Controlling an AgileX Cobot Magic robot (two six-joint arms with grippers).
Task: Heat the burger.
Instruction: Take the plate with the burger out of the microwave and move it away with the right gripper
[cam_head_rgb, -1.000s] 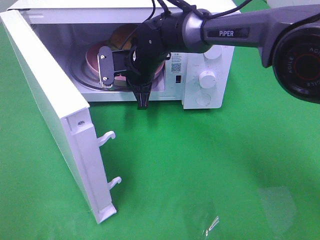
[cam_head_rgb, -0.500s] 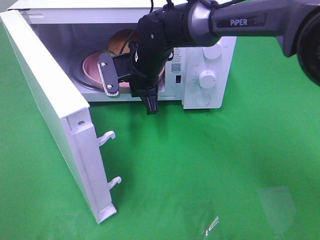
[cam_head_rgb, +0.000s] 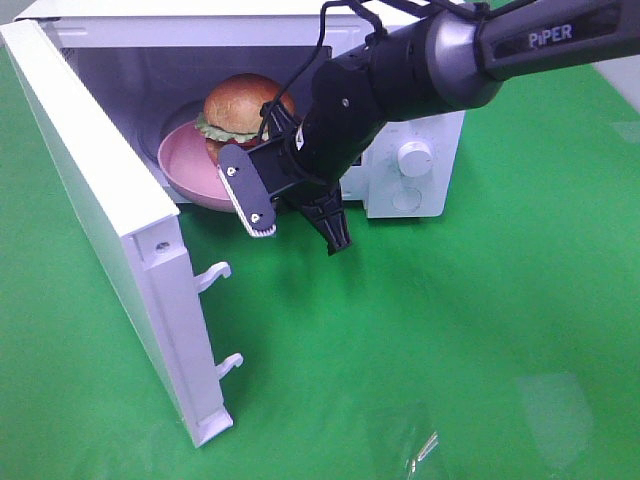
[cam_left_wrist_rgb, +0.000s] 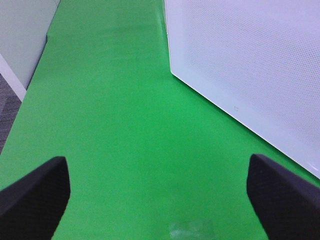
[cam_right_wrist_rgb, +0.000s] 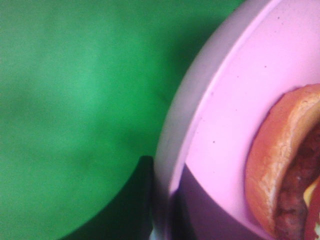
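Right now we are gripping the pink plate (cam_head_rgb: 185, 165) by its near rim with the right tool (cam_head_rgb: 300, 190), jaws pinched almost shut on the edge, so the burger (cam_head_rgb: 243, 108) riding on it needs no direct touch. The plate is sitting half inside the microwave (cam_head_rgb: 405, 170), at about 11 o'clock in the high view, its front rim poking out over the sill. The door (cam_head_rgb: 100, 220) is swung wide to keep the opening free. Our left tool (cam_left_wrist_rgb: 160, 200) is hanging wide open and empty over the green counter (cam_head_rgb: 450, 330) beside the door.
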